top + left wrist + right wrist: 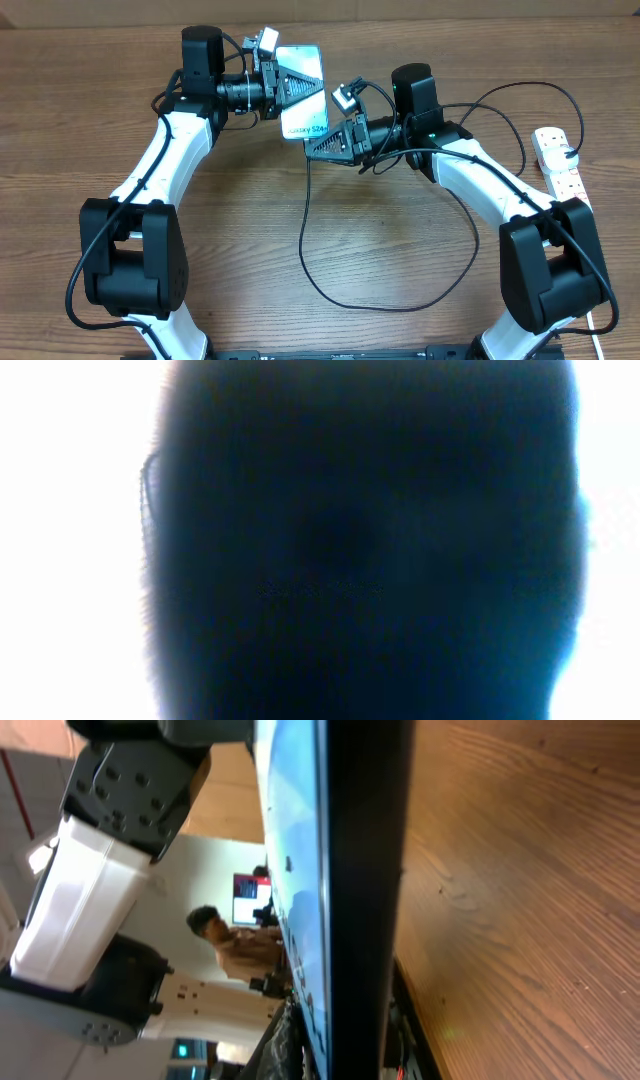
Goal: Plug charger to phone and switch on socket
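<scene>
half done at most. phone (303, 75) lifted off the table (100, 100), clamped in left gripper (305, 92) fingers. right gripper (318, 145) just at phone's lower end, charger (302, 235) trailing from it; cannot tell whether closed on its tip, nor whether tip seated. socket (558, 160) at far right edge, well apart, yet to switch on. open wood left and front; slack loop mid-table a snag risk.

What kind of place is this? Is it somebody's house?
Probably a robot lab or workshop, not a house. A left arm and a right arm stand at a wooden table, and the right wrist camera shows a person near a lit screen in a white-walled room.
</scene>
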{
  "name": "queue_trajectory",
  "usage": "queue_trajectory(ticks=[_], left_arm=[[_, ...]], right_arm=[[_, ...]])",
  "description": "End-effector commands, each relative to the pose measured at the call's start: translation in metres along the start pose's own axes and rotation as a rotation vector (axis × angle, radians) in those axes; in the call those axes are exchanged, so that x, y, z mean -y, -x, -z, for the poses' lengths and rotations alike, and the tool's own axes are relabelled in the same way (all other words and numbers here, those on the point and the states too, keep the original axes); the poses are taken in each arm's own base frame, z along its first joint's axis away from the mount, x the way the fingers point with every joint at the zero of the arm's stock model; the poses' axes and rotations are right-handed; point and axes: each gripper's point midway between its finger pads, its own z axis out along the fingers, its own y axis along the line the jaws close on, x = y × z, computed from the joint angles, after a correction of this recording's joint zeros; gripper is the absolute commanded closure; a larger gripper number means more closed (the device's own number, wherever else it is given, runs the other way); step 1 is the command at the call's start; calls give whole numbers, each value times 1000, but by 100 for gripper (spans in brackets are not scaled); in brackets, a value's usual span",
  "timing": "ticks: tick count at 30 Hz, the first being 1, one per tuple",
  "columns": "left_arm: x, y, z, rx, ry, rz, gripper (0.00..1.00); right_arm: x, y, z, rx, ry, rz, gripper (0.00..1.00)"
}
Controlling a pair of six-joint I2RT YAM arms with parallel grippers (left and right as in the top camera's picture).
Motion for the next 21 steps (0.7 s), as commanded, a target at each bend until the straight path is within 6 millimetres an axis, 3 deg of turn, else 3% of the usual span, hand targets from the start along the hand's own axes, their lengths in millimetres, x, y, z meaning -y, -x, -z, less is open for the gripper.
queue_trajectory(ticks=[1,21], left_arm=[[29,-46,-17,-189,-120,13,95],[52,-69,-7,-333,-255,24,96]], right_arm=[[3,44,11,195,-126,69,96],[6,55,16,247,-152,74,96]])
